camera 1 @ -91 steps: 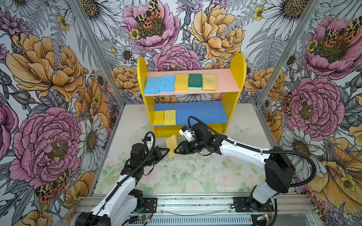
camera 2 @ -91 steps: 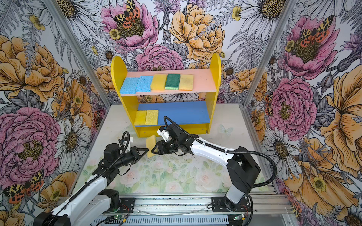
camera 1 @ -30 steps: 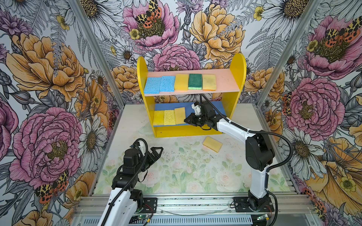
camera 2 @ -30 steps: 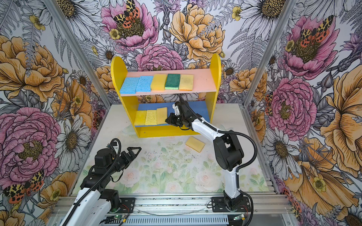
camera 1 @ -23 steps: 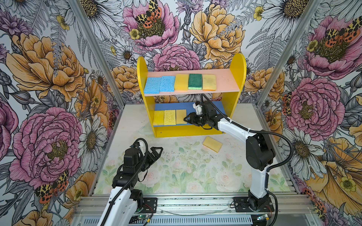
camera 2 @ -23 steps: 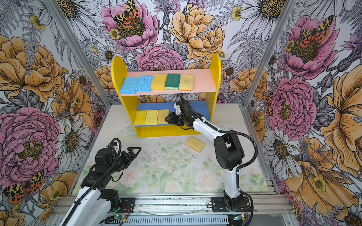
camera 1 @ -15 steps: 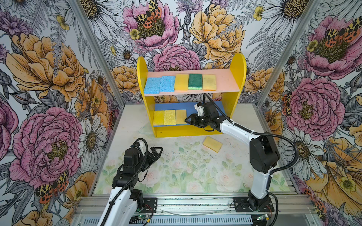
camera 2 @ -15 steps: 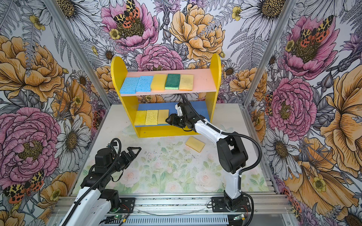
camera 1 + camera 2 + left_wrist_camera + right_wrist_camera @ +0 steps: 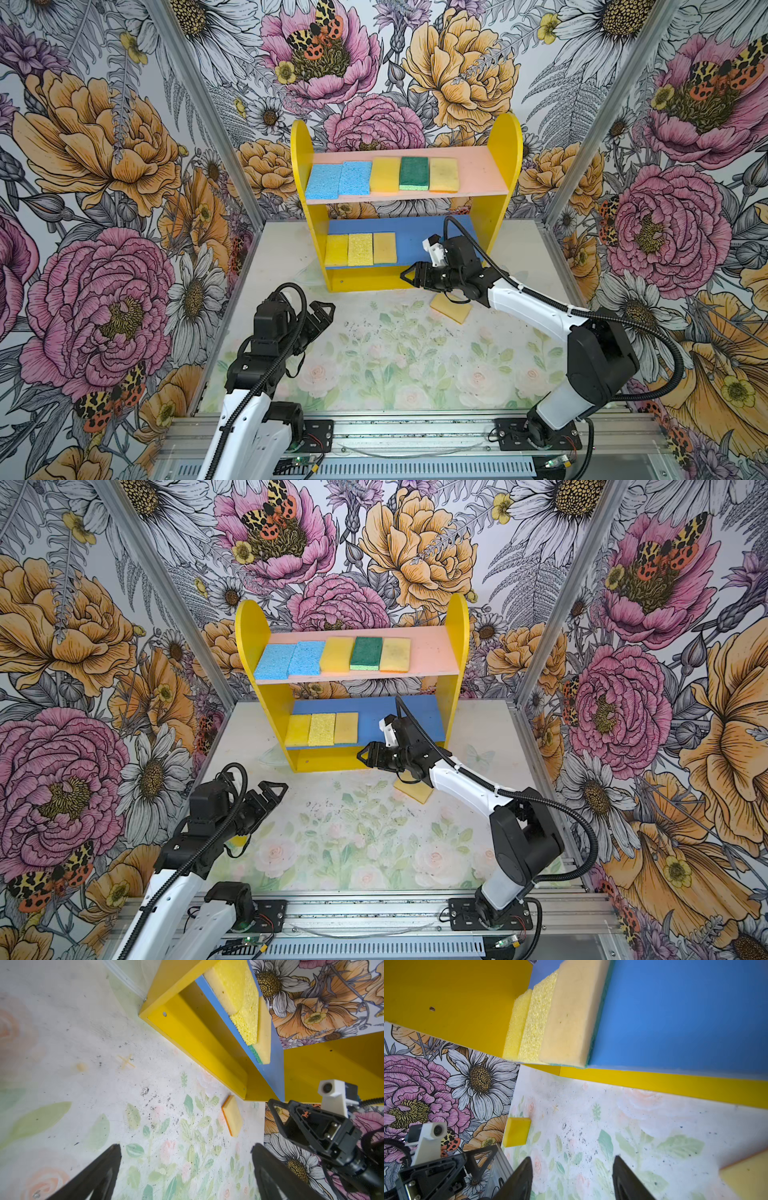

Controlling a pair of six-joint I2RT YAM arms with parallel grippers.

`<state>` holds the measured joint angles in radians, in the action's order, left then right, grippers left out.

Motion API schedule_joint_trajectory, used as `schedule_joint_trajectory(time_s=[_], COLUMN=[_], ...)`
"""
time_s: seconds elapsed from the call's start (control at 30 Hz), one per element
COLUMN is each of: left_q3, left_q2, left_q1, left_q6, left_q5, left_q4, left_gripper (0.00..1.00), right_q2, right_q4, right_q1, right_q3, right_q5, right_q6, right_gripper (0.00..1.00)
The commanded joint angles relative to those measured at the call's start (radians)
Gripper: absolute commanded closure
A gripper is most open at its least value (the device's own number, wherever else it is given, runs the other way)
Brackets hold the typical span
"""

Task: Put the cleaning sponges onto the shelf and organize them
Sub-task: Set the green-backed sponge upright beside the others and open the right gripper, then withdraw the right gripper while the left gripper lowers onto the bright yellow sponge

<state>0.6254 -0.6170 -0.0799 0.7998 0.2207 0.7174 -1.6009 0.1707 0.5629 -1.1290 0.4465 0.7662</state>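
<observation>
**Two left to tidy away**

My right end effector [image 9: 409,275] hovers empty, half spread, just in front of the shelf's [image 9: 503,158] blue lower board [image 9: 415,237]; my left end effector [image 9: 322,309] gapes wide, empty too. Off the shelf: a tan sponge [image 9: 451,309] on the bench [image 9: 395,365] just before its base, a yellow sponge [image 9: 517,1134] farther out. Both look light and squashy; I'd pinch across the short sides.

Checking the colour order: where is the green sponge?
In both top views the green sponge lies on the pink upper board, fourth from the left, between two yellow sponges.
</observation>
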Motion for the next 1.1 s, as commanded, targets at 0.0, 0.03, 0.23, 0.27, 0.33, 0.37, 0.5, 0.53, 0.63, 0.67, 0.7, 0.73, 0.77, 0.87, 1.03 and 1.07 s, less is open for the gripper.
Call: schedule_joint_trajectory(time_s=[0.0, 0.03, 0.23, 0.27, 0.33, 0.37, 0.5, 0.53, 0.63, 0.67, 0.7, 0.73, 0.77, 0.87, 1.03, 1.07], left_q3=[0.065, 0.086, 0.103, 0.097, 0.092, 0.094, 0.086, 0.086, 0.087, 0.085, 0.080, 0.072, 0.064, 0.042, 0.045, 0.050], left_q2=[-0.028, -0.036, -0.043, -0.043, -0.045, -0.042, -0.029, -0.043, -0.103, -0.116, -0.127, -0.136, -0.145, -0.186, -0.295, -0.318], left_q1=[-0.002, -0.006, -0.006, -0.006, -0.006, -0.006, -0.004, -0.002, -0.001, -0.001, 0.000, 0.000, 0.001, 0.011, 0.027, 0.029], left_q6=[-0.015, 0.004, 0.144, 0.164, 0.173, 0.178, 0.180, 0.180, 0.179, 0.178, 0.170, 0.160, 0.150, 0.103, 0.018, 0.007], left_q5=[-0.217, -0.283, -0.502, -0.520, -0.565, -0.595, -0.681, -0.692, -0.715, -0.719, -0.722, -0.722, -0.722, -0.708, -0.693, -0.690], left_q4=[0.200, 0.240, 0.348, 0.361, 0.382, 0.401, 0.414, 0.414, 0.409, 0.404, 0.390, 0.376, 0.360, 0.305, 0.241, 0.236], left_gripper=[0.01, 0.01, 0.01, 0.01, 0.01, 0.01, 0.01, 0.01, 0.01, 0.01, 0.01, 0.01, 0.01, 0.01, 0.01, 0.02], right_q2=[0.044, 0.049, 0.051, 0.051, 0.055, 0.058, 0.074, 0.075, 0.081, 0.086, 0.090, 0.094, 0.098, 0.097, 0.096, 0.099], right_q4=[-0.143, -0.192, -0.311, -0.321, -0.334, -0.337, -0.350, -0.352, -0.378, -0.381, -0.382, -0.382, -0.382, -0.382, -0.380, -0.379], right_q1=[0.006, 0.004, 0.002, 0.002, 0.002, 0.002, -0.001, -0.004, -0.014, -0.016, -0.018, -0.019, -0.020, -0.020, -0.021, -0.021], right_q3=[0.085, 0.117, 0.206, 0.217, 0.237, 0.248, 0.294, 0.304, 0.335, 0.341, 0.346, 0.347, 0.349, 0.348, 0.346, 0.345], right_q5=[0.032, 0.057, 0.129, 0.139, 0.160, 0.164, 0.175, 0.176, 0.187, 0.188, 0.189, 0.190, 0.189, 0.196, 0.204, 0.206], right_q6=[0.053, 0.078, 0.128, 0.130, 0.129, 0.127, 0.109, 0.105, 0.113, 0.114, 0.114, 0.111, 0.110, 0.110, 0.111, 0.111], right_gripper=[0.37, 0.37, 0.36, 0.36, 0.36, 0.36, 0.35, 0.35, 0.35, 0.35, 0.35, 0.35, 0.34, 0.34, 0.34, 0.34])
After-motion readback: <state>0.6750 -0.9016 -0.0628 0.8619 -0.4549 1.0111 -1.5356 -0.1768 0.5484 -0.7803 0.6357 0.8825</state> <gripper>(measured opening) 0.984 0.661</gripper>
